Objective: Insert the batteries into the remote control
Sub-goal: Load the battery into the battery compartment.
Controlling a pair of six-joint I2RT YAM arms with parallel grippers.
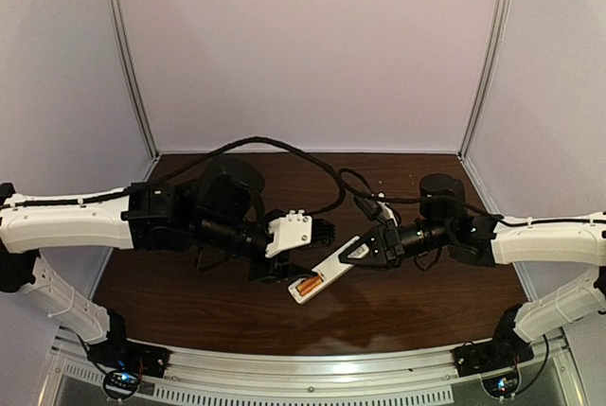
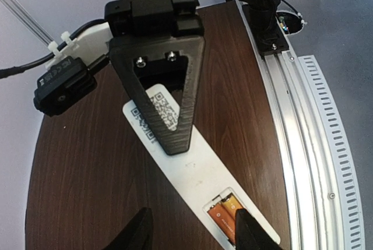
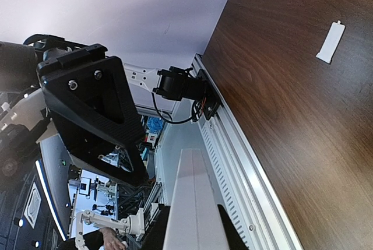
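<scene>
Top external view: dim, soft overhead light with a lilac cast on the walls. The dark table [image 1: 417,307] shows only a faint sheen, detail is grainy, and the aluminium rail [image 1: 303,368] at 6 o'clock is bowed by lens distortion. Left wrist view: brighter, with pale glare on the metal rail at 4 o'clock and the near fingers [image 2: 135,233] at 6 o'clock dark and blurred. Right wrist view: the wall is bright from 10 to 12 o'clock, the wood grain is crisp at 3 o'clock, and the remote control [image 3: 192,203] at 6 o'clock is out of focus.
</scene>
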